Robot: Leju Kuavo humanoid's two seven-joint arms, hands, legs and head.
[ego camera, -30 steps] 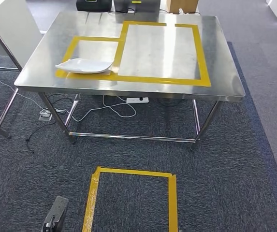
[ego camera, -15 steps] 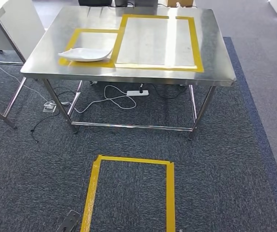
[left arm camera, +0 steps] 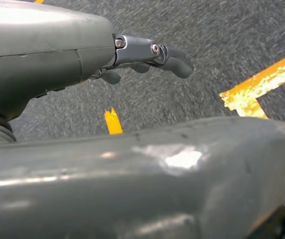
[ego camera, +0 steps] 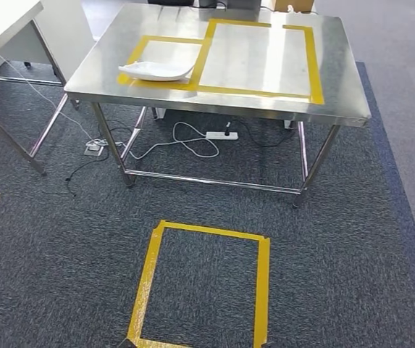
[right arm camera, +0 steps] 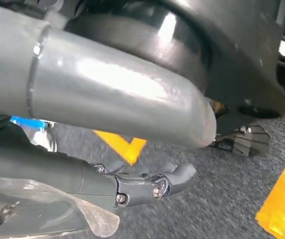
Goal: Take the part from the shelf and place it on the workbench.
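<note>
Camera has swung since the earlier frame, so the whole scene sits further right and a bit further off (a view shift, the things themselves are not moving).

Head view: we see the bench (ego camera: 353,101) with two yellow tape boxes on top. The white part (ego camera: 156,70) lies flat on the bench, on the near edge of the smaller box (ego camera: 139,49). A power strip (ego camera: 221,135) and cables lie on the carpet under it. A tape square (ego camera: 262,290) is on the floor nearer us.

Left wrist view: left hand (left arm camera: 133,52) is released, fingers stretched out over carpet, nothing in them.

Right wrist view: right hand (right arm camera: 141,186) has its fingers slightly bent. A clear sheet (right arm camera: 36,214) shows right beside them, and we cannot tell if it is grasped.
</note>
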